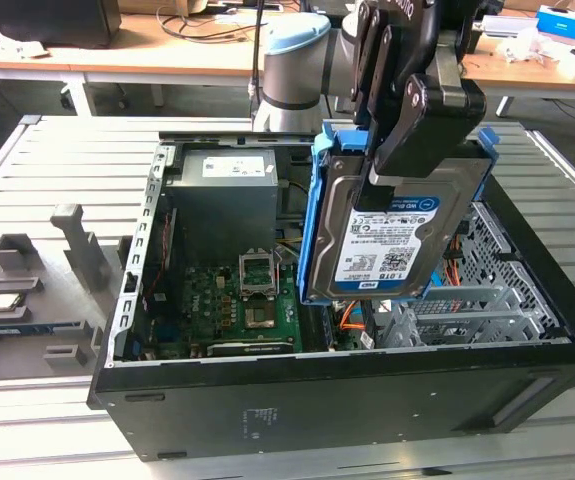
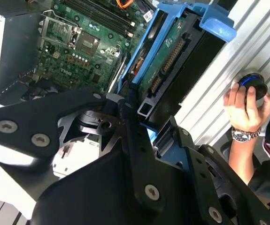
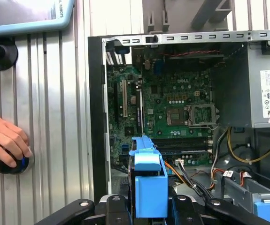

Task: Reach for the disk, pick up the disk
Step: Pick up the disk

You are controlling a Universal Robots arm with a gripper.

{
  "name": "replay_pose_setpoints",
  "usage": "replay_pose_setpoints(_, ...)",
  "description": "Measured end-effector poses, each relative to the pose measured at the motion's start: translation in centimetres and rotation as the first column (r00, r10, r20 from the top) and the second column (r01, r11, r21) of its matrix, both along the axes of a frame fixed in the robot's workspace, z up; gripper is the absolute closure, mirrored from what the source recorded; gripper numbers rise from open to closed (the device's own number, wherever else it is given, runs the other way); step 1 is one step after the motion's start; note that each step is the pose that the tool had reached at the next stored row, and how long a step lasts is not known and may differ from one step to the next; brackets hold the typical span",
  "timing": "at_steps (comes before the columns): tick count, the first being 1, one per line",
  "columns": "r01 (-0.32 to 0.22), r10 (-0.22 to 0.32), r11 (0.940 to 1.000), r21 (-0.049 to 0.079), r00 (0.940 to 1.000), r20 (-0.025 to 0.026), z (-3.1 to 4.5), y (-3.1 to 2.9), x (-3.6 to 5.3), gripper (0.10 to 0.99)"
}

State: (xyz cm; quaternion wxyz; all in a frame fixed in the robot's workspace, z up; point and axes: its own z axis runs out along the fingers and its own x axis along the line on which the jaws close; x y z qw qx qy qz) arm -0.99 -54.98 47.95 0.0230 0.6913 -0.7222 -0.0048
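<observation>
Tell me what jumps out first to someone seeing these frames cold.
The gripper holding the disk in its blue rail bracket, lifted upright above the open computer case, at the middle of the exterior view. Below it the green motherboard lies exposed inside the case. In the first wrist view a person's hand rests on a dark round knob on the ribbed metal table beside the case.
</observation>
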Motion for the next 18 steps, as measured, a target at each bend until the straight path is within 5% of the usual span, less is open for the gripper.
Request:
replay_pose_setpoints(4, 0.0, 0.0, 1.0, 0.0, 1.0, -0.0007, -0.02, -0.38, 0.64, 0.718)
replay_pose_setpoints(8, 0.0, 0.0, 1.0, 0.0, 1.0, -0.0046, -0.07, -0.39, 3.07, 0.718)
replay_pose_setpoints(18, 0.0, 0.0, 1.0, 0.0, 1.0, -0.0049, -0.12, -0.39, 5.39, 0.718)
